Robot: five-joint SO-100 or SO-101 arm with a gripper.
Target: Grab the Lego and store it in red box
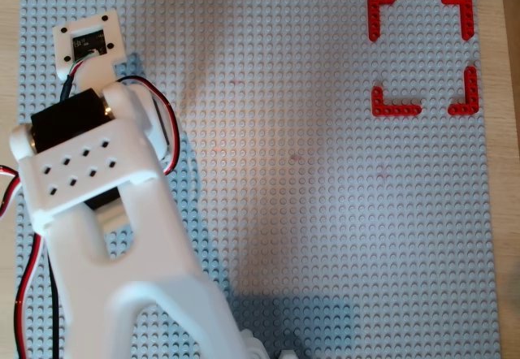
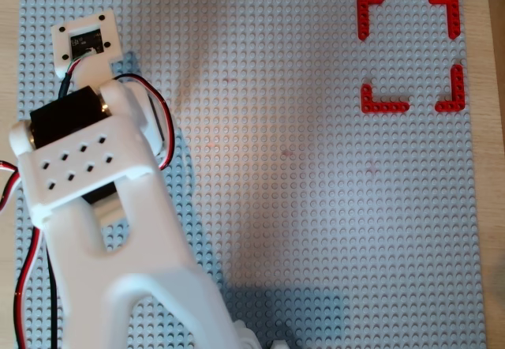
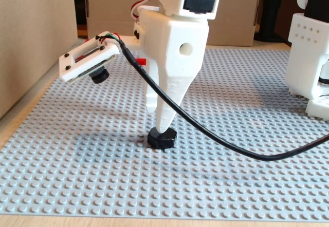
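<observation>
In the fixed view the gripper [image 3: 160, 124] points straight down, and its white fingertips [image 3: 165, 118] touch the top of the black Lego [image 3: 162, 138], which sits on the grey baseplate [image 3: 77, 175]. I cannot tell if the fingers grip it. In both overhead views the arm [image 1: 97, 213] hides the Lego; the red box [image 1: 422, 52] lies well apart, at the top right.

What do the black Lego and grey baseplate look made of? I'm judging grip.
The Lego looks like glossy hard plastic, with highlights on its facets. The baseplate looks like satin grey moulded plastic, covered in regular studs.
</observation>
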